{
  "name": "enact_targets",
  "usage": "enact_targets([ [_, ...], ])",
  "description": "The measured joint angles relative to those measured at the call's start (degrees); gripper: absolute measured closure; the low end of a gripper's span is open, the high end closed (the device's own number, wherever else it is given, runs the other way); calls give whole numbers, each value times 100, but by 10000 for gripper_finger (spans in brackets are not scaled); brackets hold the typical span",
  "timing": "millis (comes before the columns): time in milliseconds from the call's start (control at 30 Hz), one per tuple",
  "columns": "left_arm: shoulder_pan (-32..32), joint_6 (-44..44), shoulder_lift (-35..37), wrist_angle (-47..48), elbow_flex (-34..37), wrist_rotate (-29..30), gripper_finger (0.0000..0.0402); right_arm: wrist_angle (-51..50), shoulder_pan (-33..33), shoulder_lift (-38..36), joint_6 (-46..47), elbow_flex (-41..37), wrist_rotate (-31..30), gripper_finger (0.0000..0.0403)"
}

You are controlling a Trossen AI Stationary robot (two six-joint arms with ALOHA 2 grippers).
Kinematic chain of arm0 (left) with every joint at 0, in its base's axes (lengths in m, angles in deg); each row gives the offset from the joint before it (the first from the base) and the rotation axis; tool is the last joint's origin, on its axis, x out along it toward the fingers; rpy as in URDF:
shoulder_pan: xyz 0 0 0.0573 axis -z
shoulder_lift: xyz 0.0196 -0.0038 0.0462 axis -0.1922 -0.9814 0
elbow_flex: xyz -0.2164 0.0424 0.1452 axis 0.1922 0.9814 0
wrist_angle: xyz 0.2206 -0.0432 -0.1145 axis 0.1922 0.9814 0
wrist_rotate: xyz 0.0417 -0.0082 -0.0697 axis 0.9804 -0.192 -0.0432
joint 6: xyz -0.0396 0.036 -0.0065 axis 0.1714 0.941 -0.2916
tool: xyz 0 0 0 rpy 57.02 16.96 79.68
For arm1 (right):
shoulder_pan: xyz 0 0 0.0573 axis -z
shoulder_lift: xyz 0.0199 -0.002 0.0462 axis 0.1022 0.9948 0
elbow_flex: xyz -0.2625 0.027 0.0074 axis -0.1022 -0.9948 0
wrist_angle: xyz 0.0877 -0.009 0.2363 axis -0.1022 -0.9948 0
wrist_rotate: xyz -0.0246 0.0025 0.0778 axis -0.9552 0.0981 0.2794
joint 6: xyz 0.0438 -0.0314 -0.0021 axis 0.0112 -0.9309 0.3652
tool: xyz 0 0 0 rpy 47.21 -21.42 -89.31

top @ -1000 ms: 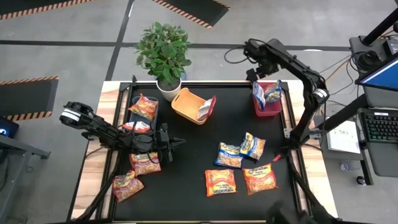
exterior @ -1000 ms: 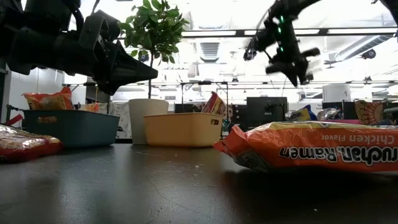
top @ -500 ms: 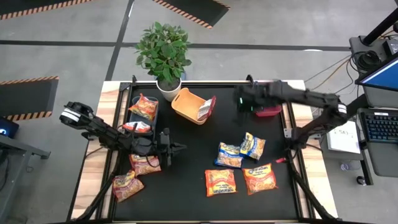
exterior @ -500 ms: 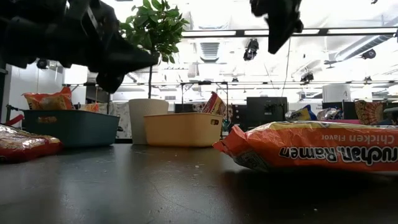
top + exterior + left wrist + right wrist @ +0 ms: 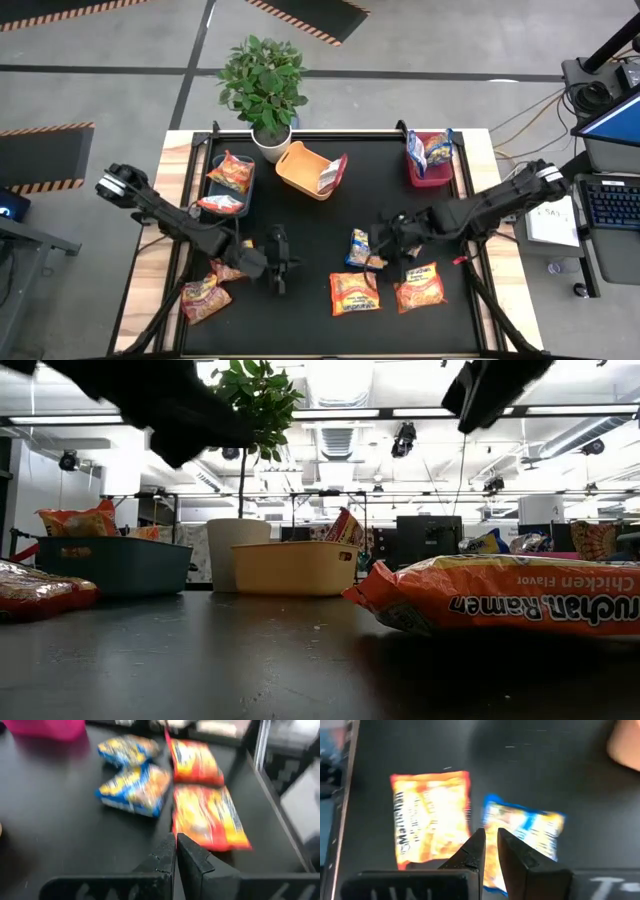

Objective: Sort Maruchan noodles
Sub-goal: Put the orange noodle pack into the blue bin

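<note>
**Pincers hover empty over a half-sorted spread**

The right pincer (image 5: 385,233) hangs low over the middle of the counter (image 5: 310,225), its two fingers drawn nearly together with only a slit between them and nothing in them; its own wrist view looks down past them at a blue-and-yellow packet (image 5: 522,842) and an orange packet (image 5: 431,817) lying side by side. The left pincer (image 5: 278,262) floats over bare counter just left of centre, its fingers pressed together and empty too.

By my reading the sort is partly done. The teal bin (image 5: 231,182) at back left holds two reddish packets, the orange bin (image 5: 303,170) holds one packet standing on edge, and the red bin (image 5: 429,165) at back right holds blue ones poking above the rim. Still loose on the counter: two blue-and-yellow packets near the right pincer, one of them mostly hidden beneath it; two orange packets (image 5: 354,292) toward the front edge; and two reddish packets (image 5: 204,297) at front left, one largely under the left arm. That leaves about six to place.

The noodles are flat, crinkly plastic rectangles, glossy and slightly puffed. The nearest orange one (image 5: 500,595) in the low view reads "Chicken Flavor", printed side up and lying flat.
</note>
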Motion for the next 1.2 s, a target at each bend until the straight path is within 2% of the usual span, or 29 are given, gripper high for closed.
enact_targets([
  [67,155,-86,0,853,-346,32,402,467,-128,122,-199,-257,119,369],
  [167,383,-222,1,1526,-729,237,402,1260,-292,280,-504,-632,178,371],
  [333,738,-446,7,1496,-879,640,402,2557,-543,556,-614,-1201,189,371],
  [467,913,-1045,-11,1358,-723,829,401,2709,-825,753,-476,-1314,172,371],
  [633,1067,-1369,-379,587,-583,1150,383,2709,-1212,953,-158,-1322,76,371],
  [867,1062,-1533,-1348,-810,-590,1181,345,2658,-1708,1441,405,-1324,-245,371],
  [1067,1050,-2578,-1905,-1321,-590,1231,289,2740,-1813,1973,685,-1284,-669,372],
  [1200,1051,-3439,-2053,-1353,-590,1419,243,3241,-1794,2293,683,-1161,-984,372],
])
